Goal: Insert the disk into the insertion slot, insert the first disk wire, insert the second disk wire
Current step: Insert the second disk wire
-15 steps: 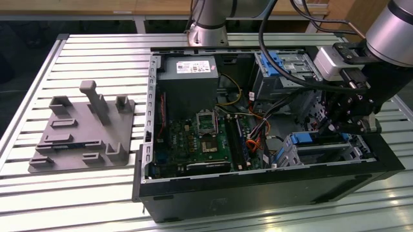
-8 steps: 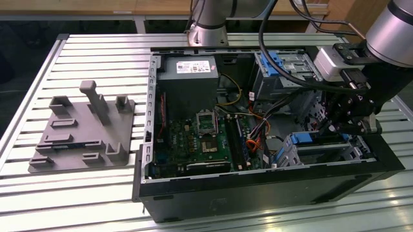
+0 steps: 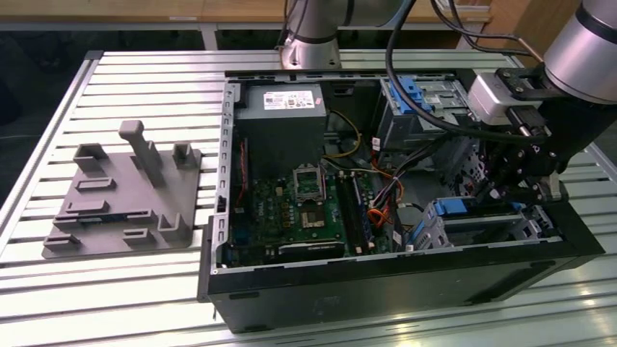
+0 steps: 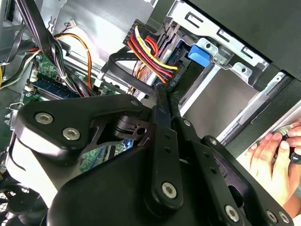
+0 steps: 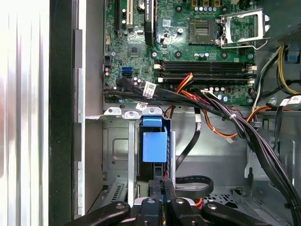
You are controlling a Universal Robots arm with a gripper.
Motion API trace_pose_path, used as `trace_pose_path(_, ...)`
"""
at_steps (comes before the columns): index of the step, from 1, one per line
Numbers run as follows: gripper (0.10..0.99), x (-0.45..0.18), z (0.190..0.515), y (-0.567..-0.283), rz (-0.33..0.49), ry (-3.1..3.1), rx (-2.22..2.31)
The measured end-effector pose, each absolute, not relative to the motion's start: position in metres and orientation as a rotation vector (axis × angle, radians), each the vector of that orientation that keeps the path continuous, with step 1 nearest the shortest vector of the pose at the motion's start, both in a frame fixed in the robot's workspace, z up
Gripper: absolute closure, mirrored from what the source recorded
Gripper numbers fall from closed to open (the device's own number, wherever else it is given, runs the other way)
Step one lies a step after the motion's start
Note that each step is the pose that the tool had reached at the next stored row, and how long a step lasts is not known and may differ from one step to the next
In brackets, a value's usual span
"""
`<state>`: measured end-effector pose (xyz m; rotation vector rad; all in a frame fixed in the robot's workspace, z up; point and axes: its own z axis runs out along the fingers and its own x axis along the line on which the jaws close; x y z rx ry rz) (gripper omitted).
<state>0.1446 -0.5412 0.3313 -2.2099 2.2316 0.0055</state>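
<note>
Open computer case [image 3: 405,282] lying on the slatted desk [image 3: 144,282], motherboard [image 3: 308,210] exposed. The insertion slot [image 3: 492,224], at the case corner on the exterior view's right, holds the disk [image 5: 154,146], blue handle outward. The hand [image 5: 162,188] sits at the disk's end, fingers [image 4: 162,122] nearly together on a black wire connector [image 4: 181,80].

White printed labels sit on the grey boxy power supply [image 3: 282,103] and on the black cable bundle [image 5: 149,89] — their print can't be made out, nothing legible from here.
</note>
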Motion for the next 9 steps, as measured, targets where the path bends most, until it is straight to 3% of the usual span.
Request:
trace_pose_path(5,0.929,0.1447,0.3295,-0.5412,0.006,2.231,-2.210)
trace_pose_path(8,0.757,0.1447,0.3297,-0.5412,0.005,2.232,-2.210)
trace_pose_path(9,0.757,0.1447,0.3309,-0.5412,0.005,2.232,-2.210)
